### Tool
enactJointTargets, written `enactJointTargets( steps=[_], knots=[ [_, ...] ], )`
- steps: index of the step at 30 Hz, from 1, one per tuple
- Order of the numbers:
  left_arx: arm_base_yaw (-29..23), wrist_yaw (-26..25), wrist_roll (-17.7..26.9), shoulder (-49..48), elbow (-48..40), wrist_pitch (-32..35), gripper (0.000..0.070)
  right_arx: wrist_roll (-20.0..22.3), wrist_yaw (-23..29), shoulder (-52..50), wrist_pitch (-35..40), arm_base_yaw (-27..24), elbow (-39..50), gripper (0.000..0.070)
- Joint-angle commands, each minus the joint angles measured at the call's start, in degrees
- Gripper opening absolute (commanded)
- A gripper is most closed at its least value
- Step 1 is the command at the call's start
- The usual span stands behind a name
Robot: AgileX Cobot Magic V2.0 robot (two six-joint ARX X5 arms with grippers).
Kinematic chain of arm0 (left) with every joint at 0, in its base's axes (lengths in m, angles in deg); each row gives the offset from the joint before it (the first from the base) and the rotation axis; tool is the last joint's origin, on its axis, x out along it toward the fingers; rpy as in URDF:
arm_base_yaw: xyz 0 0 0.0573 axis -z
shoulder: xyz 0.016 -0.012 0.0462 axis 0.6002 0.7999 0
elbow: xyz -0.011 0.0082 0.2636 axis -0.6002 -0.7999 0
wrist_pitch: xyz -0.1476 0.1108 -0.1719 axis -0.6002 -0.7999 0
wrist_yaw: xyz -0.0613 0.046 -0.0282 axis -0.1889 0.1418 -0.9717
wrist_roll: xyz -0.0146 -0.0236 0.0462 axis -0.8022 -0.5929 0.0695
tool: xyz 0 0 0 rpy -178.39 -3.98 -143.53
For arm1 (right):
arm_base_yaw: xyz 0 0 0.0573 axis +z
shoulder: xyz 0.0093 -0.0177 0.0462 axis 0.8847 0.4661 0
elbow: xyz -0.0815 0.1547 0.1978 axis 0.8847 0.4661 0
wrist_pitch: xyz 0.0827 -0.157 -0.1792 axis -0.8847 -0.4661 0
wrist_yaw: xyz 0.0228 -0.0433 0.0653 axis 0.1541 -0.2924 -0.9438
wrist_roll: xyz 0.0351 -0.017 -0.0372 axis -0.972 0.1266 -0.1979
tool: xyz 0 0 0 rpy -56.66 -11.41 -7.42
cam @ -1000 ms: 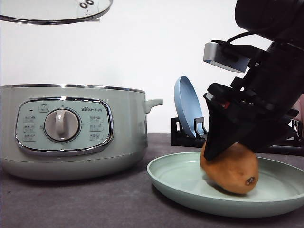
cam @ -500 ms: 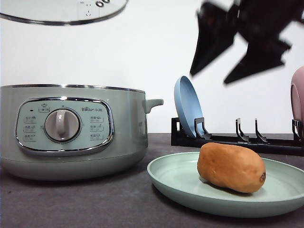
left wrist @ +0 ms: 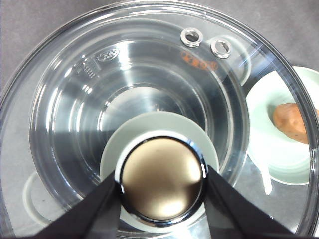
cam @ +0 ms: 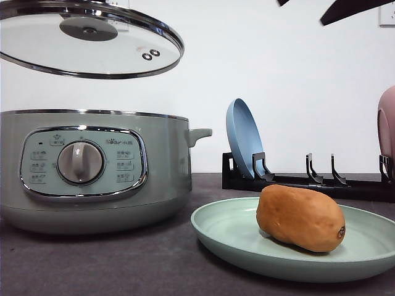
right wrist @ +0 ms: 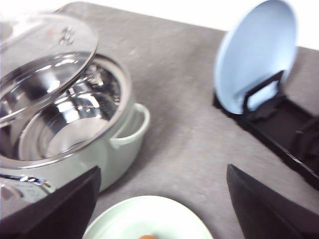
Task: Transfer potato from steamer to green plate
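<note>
the potato [cam: 300, 217] lies on its side in the green plate [cam: 228, 237], an oval with smooth, matte orange-brown skin. in the front view its long axis runs roughly left to right, sloping slightly down to the right, and the small dark spot sits at the right-hand end. the plate is a shallow round dish of pale mint with a raised rim and a dull finish, resting on the dark grey, slightly grainy tabletop [cam: 92, 259] just beside the steamer [cam: 92, 169].

the steamer is a wide round pot in pale sage with a chrome-rimmed control panel, a central dial and a small side handle; from the right wrist its inside is bright, shiny metal. the glass lid [cam: 86, 40], clear with a metal rim and two small vent rings, hangs tilted above the pot, apart from it. the left gripper [left wrist: 162, 186] is closed around the lid's round knob, its black fingers [left wrist: 97, 211] pressing either side.

the right gripper [right wrist: 159, 214] is high above the plate, its fingers spread wide and holding nothing.

behind the plate a glossy blue plate [cam: 242, 145] stands on edge in a black rack [cam: 308, 182].
</note>
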Motion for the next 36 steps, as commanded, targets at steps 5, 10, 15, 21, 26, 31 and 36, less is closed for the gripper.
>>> enactJointTargets(
  steps=[5,10,15,21,26,31,36],
  knots=[
    [0.3,-0.1,0.4,2.4,0.1,2.6,0.0,1.4,0.2,-1.2,-1.0,-0.1,-0.8,0.0509],
    [0.3,0.3,1.2,4.0,-1.7,3.6,0.0,1.5,0.2,-1.6,-1.4,-0.1,-0.8,0.0509],
    [0.3,0.4,1.3,5.2,-1.9,4.7,0.0,1.5,0.2,-1.6,-1.8,-0.1,-0.8,0.0508],
    [0.2,1.1,1.6,5.7,-1.9,6.5,0.0,1.5,-0.2,-1.6,-1.9,-0.1,-0.8,0.0509],
    [-0.3,2.3,1.7,6.9,-1.9,5.8,0.0,1.5,-0.2,-1.6,-2.0,-0.1,-0.8,0.0508],
    [-0.4,2.3,1.6,8.0,-1.9,5.6,0.0,1.8,-0.1,-1.6,-2.0,-0.1,-0.8,0.0509],
    [-0.2,2.3,1.6,8.1,-1.9,5.8,0.0,1.9,0.0,-1.6,-2.0,-0.1,-0.8,0.0509]
  ],
)
